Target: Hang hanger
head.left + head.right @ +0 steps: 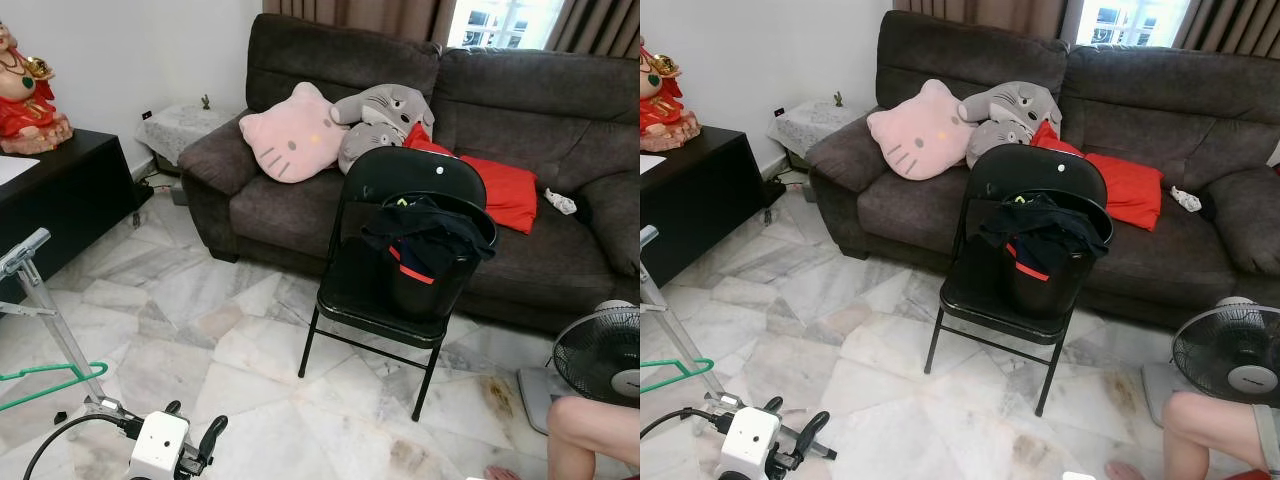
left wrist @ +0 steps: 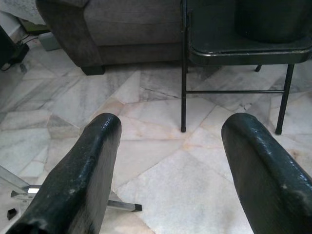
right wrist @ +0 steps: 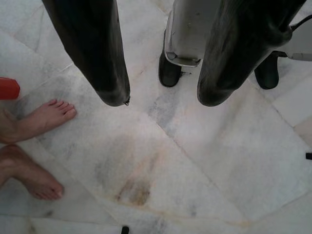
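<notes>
Left gripper [image 2: 168, 161] hangs spread above the marble floor [image 2: 161, 185], green hanger [image 1: 45, 385] near; right gripper [image 3: 163, 95] spread, empty.

Dark grey sofa [image 1: 560, 110] against white wall [image 1: 150, 50], marble tile floor [image 1: 230, 340], black folding chair [image 1: 395, 270], curtained window [image 1: 500, 20]
</notes>
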Available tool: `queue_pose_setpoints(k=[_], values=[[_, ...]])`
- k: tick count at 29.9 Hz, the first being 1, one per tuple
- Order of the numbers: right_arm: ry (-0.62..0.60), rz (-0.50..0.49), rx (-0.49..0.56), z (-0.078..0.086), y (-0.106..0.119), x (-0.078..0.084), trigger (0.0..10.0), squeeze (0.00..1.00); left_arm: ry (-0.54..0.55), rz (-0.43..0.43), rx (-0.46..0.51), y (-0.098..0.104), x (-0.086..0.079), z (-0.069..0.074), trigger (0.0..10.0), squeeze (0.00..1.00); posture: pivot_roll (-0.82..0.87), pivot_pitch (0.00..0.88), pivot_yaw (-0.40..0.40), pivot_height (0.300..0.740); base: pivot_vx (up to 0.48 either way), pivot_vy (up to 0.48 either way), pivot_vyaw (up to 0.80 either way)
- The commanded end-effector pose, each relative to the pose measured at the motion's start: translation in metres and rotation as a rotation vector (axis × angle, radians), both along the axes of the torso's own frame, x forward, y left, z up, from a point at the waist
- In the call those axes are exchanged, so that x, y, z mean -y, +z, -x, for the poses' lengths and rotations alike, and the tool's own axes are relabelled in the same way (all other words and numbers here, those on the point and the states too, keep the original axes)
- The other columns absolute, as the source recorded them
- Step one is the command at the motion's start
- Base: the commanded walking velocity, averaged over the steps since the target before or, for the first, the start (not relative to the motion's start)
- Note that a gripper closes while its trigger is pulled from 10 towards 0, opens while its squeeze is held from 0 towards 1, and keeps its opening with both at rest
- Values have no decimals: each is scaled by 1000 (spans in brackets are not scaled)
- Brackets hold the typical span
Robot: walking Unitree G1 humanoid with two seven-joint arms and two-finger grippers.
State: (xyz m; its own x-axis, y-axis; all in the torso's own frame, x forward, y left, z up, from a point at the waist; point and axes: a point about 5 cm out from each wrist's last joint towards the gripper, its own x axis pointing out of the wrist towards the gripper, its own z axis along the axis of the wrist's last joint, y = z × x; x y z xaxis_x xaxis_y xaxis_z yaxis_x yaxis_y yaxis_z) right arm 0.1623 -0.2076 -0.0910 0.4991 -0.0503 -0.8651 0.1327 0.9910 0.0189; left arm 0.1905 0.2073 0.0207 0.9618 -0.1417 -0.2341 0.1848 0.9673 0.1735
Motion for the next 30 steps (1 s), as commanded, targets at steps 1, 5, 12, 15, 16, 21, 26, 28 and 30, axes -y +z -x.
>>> queue_pose_setpoints(k=[1,5,12,15,16,21,26,28,30], values=[[-7,9,-6,3,0,6,10000,0,15,17,-6,1,-2,2,10000,0,113,0,-51,740,251,0,0],[-14,19,-8,3,0,7,10000,0,10,21,-10,1,1,1,10000,0,110,0,-53,740,253,0,0],[-10,17,-8,3,0,8,10000,0,-4,17,-8,2,3,1,10000,0,119,0,-59,740,259,0,0],[-13,17,-9,3,0,8,10000,0,-3,17,-7,2,2,1,10000,0,119,0,-59,740,262,0,0],[-21,18,-11,4,0,8,10000,0,-3,17,-7,2,2,1,10000,0,119,0,-59,740,270,0,-800],[-13,22,-9,3,0,8,10000,0,-9,18,-8,3,3,0,10000,0,118,0,-56,740,272,0,-571],[-11,19,-2,2,0,8,10000,0,-13,21,-11,2,4,-1,10000,0,116,0,-54,740,280,0,0],[-17,18,1,2,1,7,10000,0,-13,21,-11,3,4,-2,10000,0,117,0,-54,740,281,0,0],[-16,17,3,2,1,7,10000,0,-11,23,-11,3,4,-3,10000,0,116,0,-54,740,279,0,0]])
